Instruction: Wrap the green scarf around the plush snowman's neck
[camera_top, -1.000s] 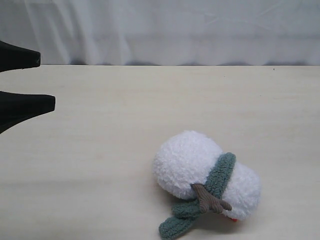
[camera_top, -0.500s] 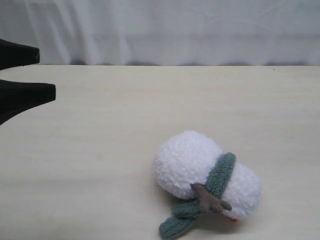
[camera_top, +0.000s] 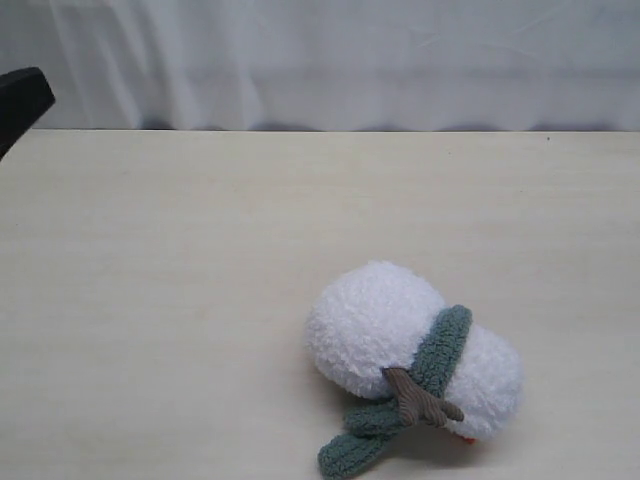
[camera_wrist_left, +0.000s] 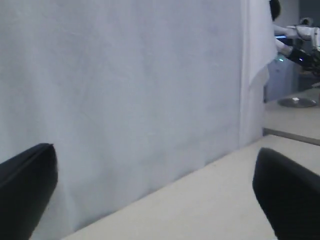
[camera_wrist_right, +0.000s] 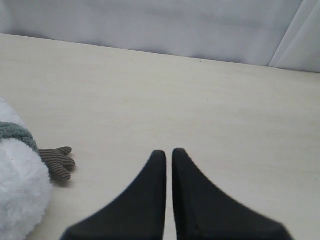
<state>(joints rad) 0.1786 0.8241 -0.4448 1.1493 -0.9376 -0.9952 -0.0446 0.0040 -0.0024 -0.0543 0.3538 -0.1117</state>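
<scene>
Lying on its side on the pale table (camera_top: 200, 300), the plush snowman (camera_top: 375, 325) sits toward the near edge, right of centre, with its larger body ball to the left and its head ball to the right. The orange nose (camera_top: 466, 437) points down and forward. The green scarf (camera_top: 442, 348) runs as a band over the crease between the two balls. Its loose ends trail out toward the near edge, passing under a brown twig arm (camera_top: 420, 400). Probably the crease itself keeps the band seated, fleece gripping plush; I see no knot, so the ends likely rest by friction alone. Neither claw touches the toy. The left gripper (camera_wrist_left: 156, 155) is rising away with its jaws spread wide and nothing between them, aimed at the white curtain (camera_top: 350, 60); in the exterior view only a dark corner of it shows at the far left edge, well apart from the snowman. The right gripper (camera_wrist_right: 168, 152) has its fingers pressed together on nothing, over bare table near the snowman's other twig arm (camera_wrist_right: 57, 162). Judgement: the wrap looks done, with the right arm parked clear and the left still drawing away so the scarf stays undisturbed.
</scene>
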